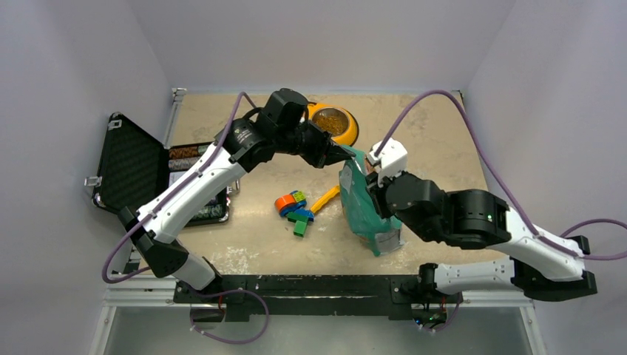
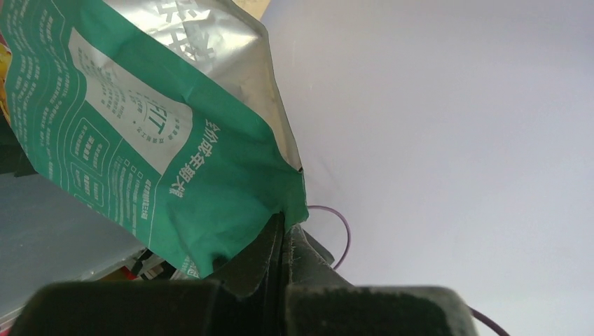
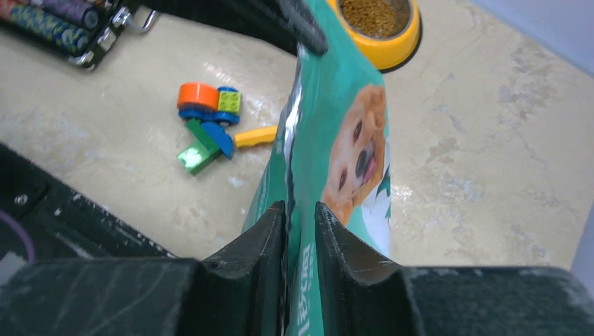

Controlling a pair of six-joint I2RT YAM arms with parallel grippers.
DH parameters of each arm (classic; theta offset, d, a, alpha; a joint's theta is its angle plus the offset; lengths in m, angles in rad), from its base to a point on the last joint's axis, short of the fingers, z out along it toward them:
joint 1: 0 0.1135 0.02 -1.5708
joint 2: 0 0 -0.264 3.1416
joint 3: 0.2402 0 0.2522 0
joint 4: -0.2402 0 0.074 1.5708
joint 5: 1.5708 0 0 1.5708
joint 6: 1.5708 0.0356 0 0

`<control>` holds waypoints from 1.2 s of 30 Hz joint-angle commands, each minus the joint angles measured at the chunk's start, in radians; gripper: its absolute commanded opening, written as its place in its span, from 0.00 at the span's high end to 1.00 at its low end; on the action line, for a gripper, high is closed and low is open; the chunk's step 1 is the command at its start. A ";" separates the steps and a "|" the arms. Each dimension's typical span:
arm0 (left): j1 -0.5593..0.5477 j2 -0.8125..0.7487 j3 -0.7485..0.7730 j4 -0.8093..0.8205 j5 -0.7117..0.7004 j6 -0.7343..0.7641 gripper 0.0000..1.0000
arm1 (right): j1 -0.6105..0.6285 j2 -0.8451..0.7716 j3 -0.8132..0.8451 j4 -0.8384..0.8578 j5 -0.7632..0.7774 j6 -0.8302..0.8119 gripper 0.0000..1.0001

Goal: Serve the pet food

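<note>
Brown kibble (image 3: pixel 373 14) lies in the yellow bowl (image 3: pixel 405 43).

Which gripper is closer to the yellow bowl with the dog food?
Left. The left gripper pinches the bag at its top corner, right beside the bowl; the right gripper is slightly open around the bag's edge lower down, farther from it.

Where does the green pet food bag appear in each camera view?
Top external: pet food bag upright, right of centre.
Left wrist: bag fills upper left.
Right wrist: bag centre, edge-on, dog print showing.
Shared landmark: left gripper pinching the bag's corner, in all three.
</note>
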 commanded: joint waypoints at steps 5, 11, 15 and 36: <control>0.035 -0.034 0.094 0.120 -0.078 -0.016 1.00 | -0.026 0.088 0.032 -0.044 -0.073 -0.033 0.71; 0.036 -0.062 0.067 0.107 -0.102 0.010 1.00 | -0.031 0.113 0.090 -0.158 -0.022 0.003 1.00; 0.026 -0.076 0.008 0.089 -0.081 0.019 0.63 | -0.032 0.001 0.006 -0.010 -0.167 -0.113 1.00; -0.038 0.059 0.189 -0.275 -0.011 0.289 0.35 | -0.092 0.035 0.050 0.059 -0.227 -0.322 1.00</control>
